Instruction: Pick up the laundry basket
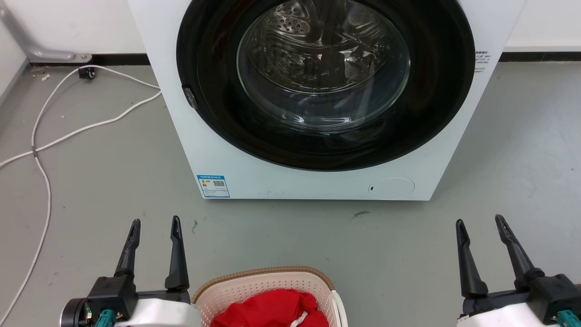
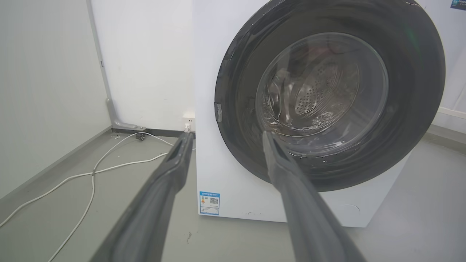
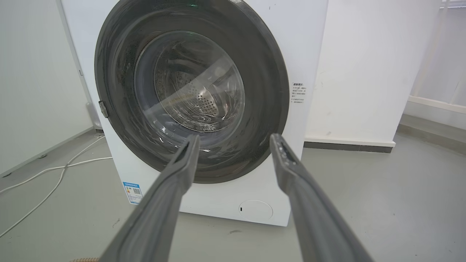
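Cream plastic basket (image 1: 254, 286) near, between left claw (image 1: 155, 220) and right claw (image 1: 480, 220), both spread, empty; I'd lower each to a side handle (image 1: 338, 305).

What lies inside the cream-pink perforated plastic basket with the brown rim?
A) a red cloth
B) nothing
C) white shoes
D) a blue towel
A: a bunched red cloth shows inside the cream-pink perforated plastic laundry basket, at the bottom of the head view.
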